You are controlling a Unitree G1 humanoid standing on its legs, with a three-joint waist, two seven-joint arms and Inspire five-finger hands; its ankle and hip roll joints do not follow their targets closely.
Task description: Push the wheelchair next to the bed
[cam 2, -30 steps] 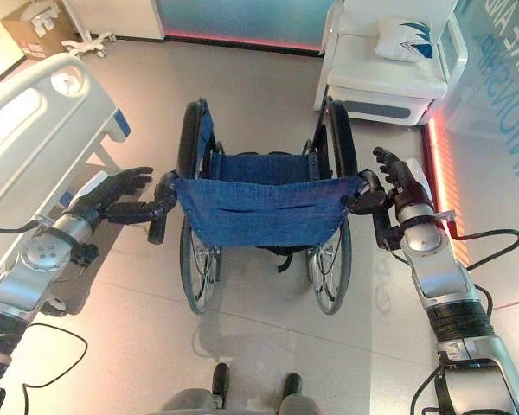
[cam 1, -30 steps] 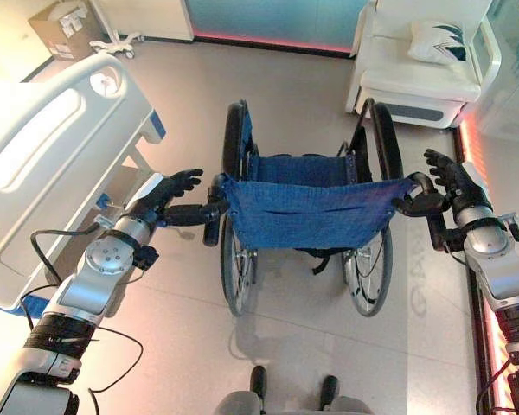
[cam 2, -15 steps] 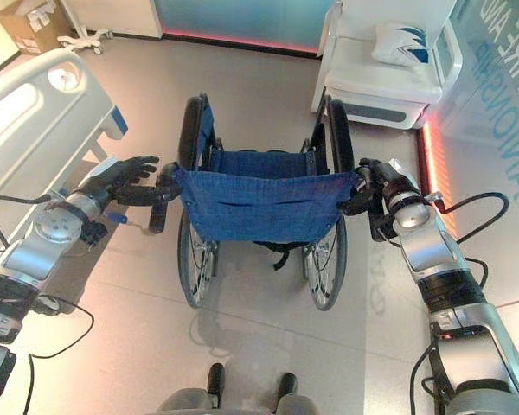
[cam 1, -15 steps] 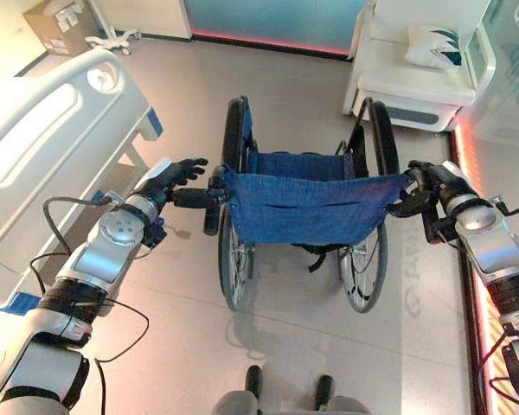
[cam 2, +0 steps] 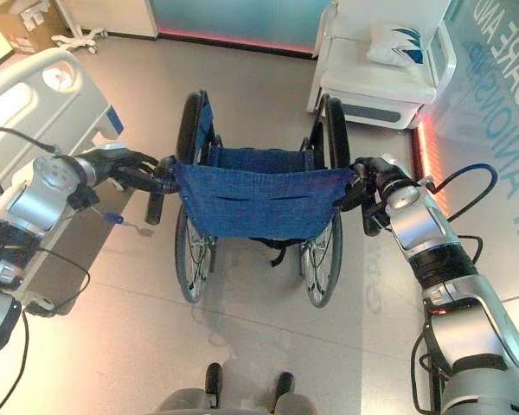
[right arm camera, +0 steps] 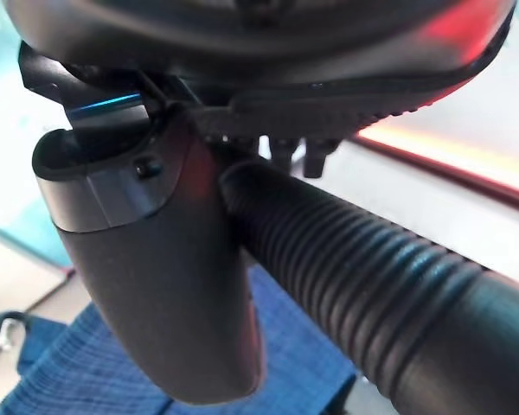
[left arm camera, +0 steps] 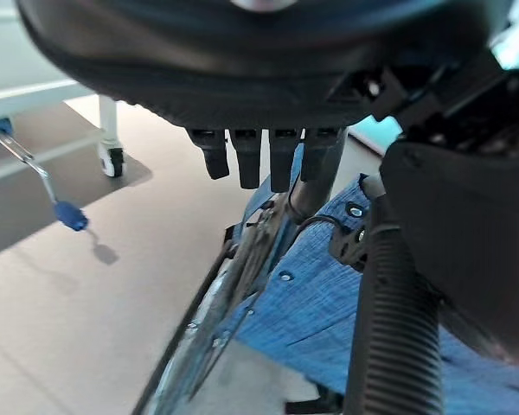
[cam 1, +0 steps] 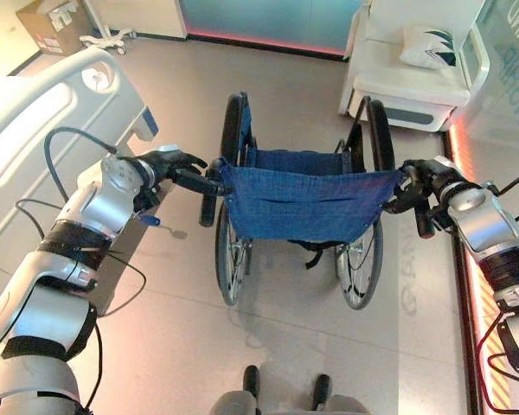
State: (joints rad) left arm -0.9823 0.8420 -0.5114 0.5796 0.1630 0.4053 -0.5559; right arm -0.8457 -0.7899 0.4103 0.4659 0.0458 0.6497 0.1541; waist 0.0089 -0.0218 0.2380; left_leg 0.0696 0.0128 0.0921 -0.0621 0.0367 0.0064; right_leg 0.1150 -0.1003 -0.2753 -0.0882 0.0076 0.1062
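**Now both hands are open at the wheelchair's push handles**

Squarely in the middle of the floor stands the wheelchair, seen from behind, its blue fabric backrest stretched between two black ribbed push handles and its big wheels on either side; it faces away from the robot, toward the far wall. At the backrest's left corner the left push handle sticks out, and the left hand is open beside it, fingers not yet around it; in the left wrist view the fingertips hang past the ribbed grip and the thumb lies against it, so the hand is not yet closed on that handle. At the other corner the right hand is open at the right push handle; the right wrist view has the thumb pressed down beside the ribbed grip with the fingers still spread on its far side. To the wheelchair's left is the bed, white, with a moulded side rail and a blue corner piece; bare floor lies between it and the chair's left wheel, so the two are near but apart. A blue-tipped crank handle pokes out low from the bed frame. Beyond the wheelchair, to the right, sits a white armchair carrying a white cushion; in the far left corner are a cardboard box and a white wheeled stand base.
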